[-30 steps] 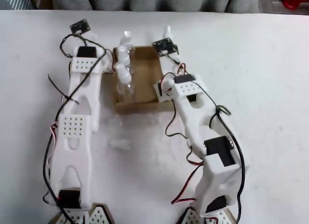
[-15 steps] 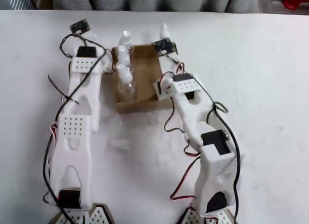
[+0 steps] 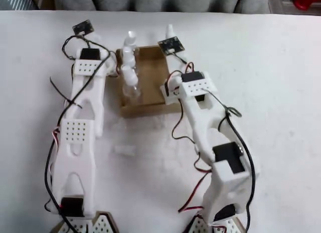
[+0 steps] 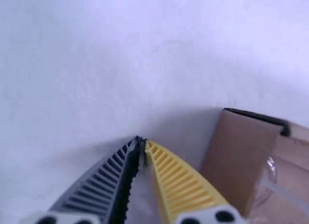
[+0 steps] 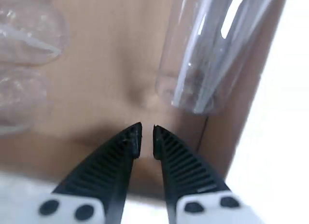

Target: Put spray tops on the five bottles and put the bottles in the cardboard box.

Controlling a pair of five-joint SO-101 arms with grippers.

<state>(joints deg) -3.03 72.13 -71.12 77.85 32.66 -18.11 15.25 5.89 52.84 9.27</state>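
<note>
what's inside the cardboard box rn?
Clear bottles with spray tops line one side of the cardboard box; another bottle rests by the opposite wall. Bare floor between. The right arm covers one corner, so the count is uncertain.

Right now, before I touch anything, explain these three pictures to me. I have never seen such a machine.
Two white robot arms sit side by side at a white table. One picture looks down from above; the other two come from cameras on the wrists. Between the arms is a cardboard box with clear bottles along one side. The left gripper is shut over the table beside the box. The right gripper, slightly open, hangs over the box floor near another bottle. Neither holds anything.
</note>
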